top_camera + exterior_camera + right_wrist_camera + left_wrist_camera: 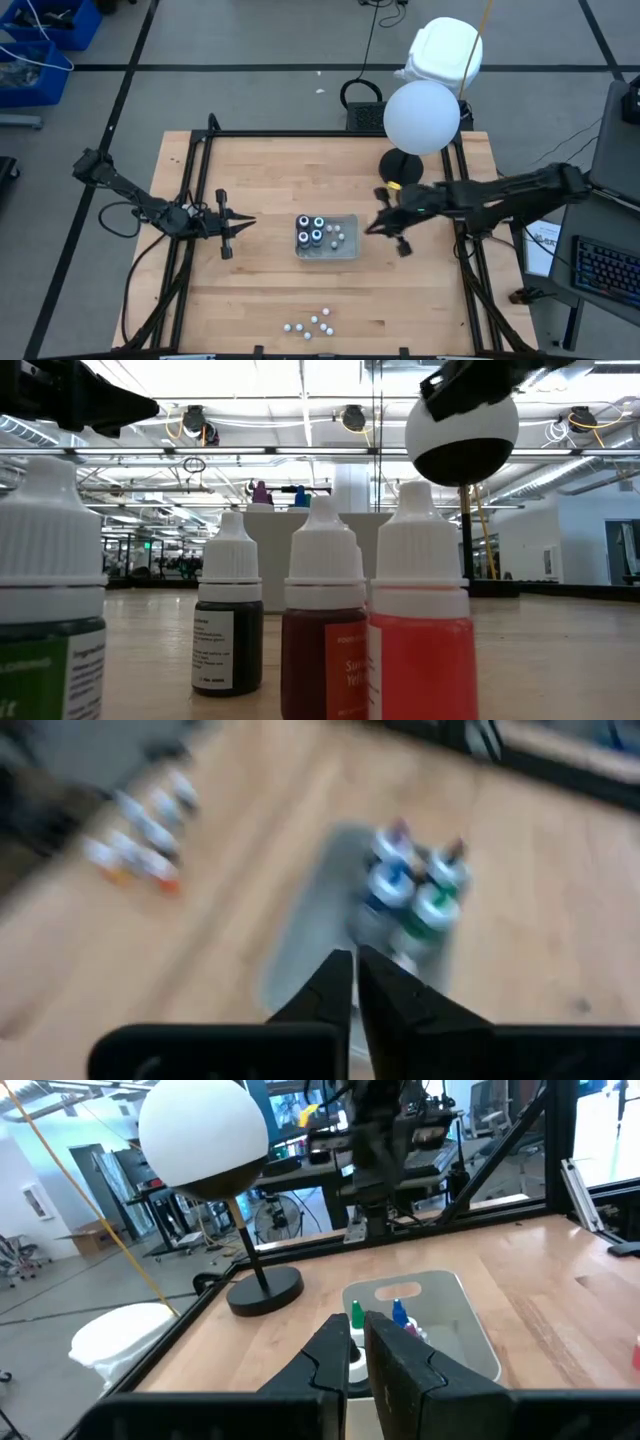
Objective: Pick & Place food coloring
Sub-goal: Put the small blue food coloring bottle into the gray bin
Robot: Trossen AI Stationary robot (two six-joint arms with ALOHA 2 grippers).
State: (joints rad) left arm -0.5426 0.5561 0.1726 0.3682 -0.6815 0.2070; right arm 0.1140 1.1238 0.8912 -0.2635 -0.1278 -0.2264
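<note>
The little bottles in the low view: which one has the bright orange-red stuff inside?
The food coloring bottle farthest right. Its neighbour holds dark red, the others look black and green.

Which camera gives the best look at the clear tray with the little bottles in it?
The high view: the clear tray shows whole from above, with the food coloring standing at its left end. The left wrist view shows it partly behind that arm's fingers; the right wrist view shows it blurred. In the low view I cannot make it out.
</note>
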